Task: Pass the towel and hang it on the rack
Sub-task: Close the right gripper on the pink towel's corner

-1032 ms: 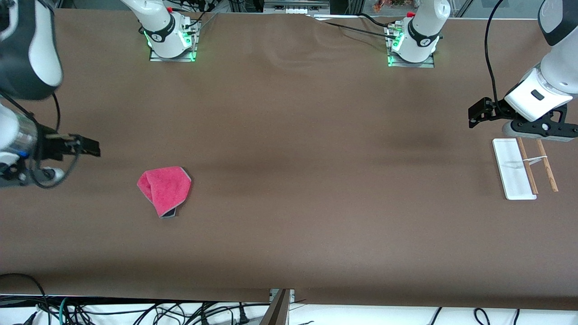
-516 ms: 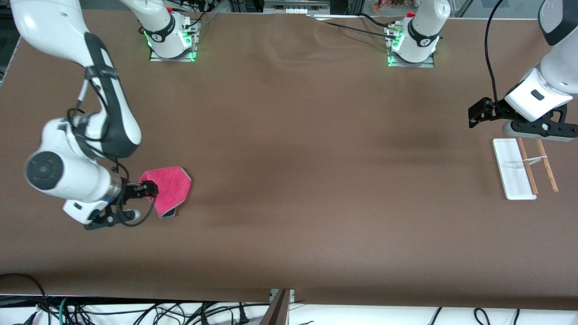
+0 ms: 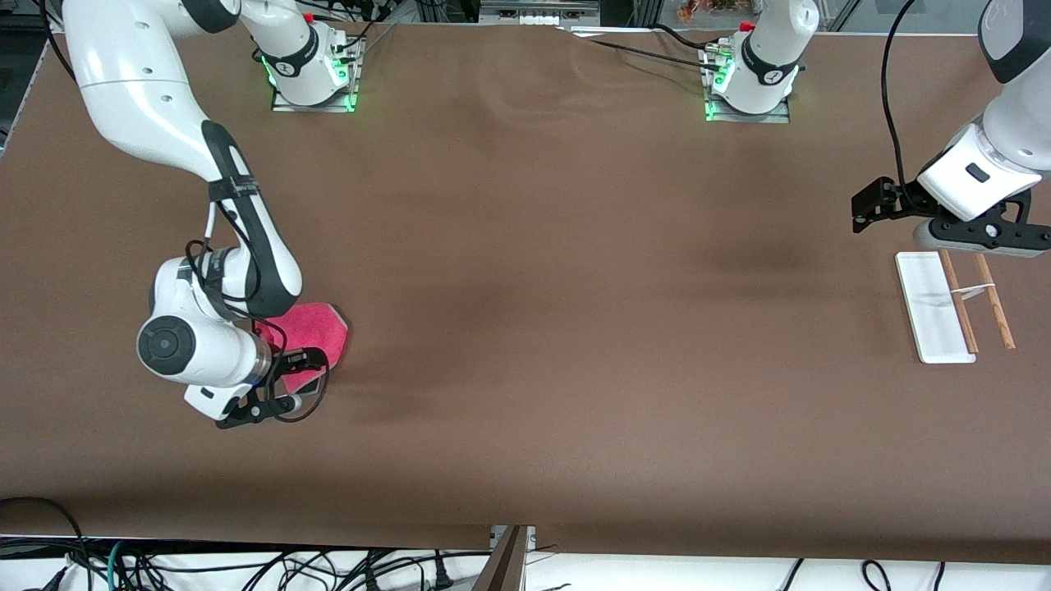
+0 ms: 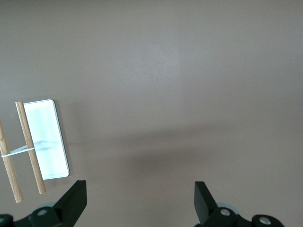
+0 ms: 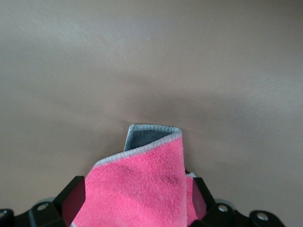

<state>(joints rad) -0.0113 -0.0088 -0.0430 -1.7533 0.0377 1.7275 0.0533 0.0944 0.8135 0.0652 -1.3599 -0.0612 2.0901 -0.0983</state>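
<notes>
The right gripper [image 3: 305, 361] has advanced from the towel's edge to directly over the towel [image 3: 316, 328] since half a second ago. Its fingers [image 5: 75, 196] stand apart with the pink cloth between them; they do not grip it. The towel lies folded under the gripper on the table [image 3: 534, 287], toward the right arm's end. Its grey-edged corner [image 5: 151, 137] points away from the gripper.

The left gripper [image 3: 874, 205] waits unchanged over the table, jaws wide open and empty. The rack [image 3: 952, 304] lies just beside it, rods running toward the front camera.

The table is covered in brown material; cables hang below its front edge.
</notes>
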